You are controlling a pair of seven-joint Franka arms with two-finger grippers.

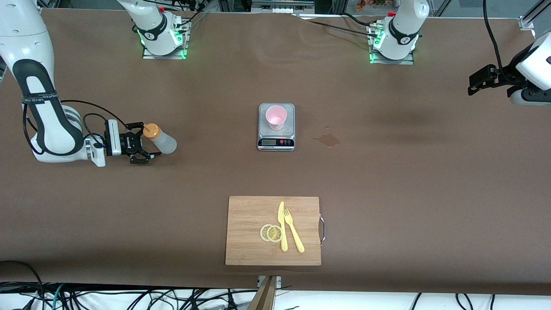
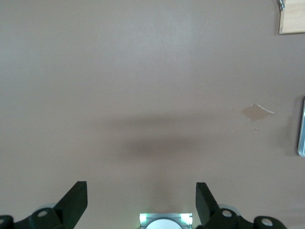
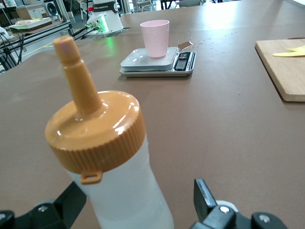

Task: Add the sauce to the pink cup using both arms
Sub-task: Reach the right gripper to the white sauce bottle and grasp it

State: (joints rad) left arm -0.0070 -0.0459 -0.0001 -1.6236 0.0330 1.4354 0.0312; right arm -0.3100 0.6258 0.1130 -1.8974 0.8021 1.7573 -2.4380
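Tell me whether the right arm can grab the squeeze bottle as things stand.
Probably yes. The right gripper is open with the squeeze bottle standing upright between its fingers, not yet clamped. Nothing else stands near it on the table, so closing looks unobstructed.

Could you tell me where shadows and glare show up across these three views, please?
Front view: soft arm shadows on the table near the stain. Left wrist view: a blurred dark band beneath the open left hand. Right wrist view: window glare past the pink cup, highlights on the bottle cap.
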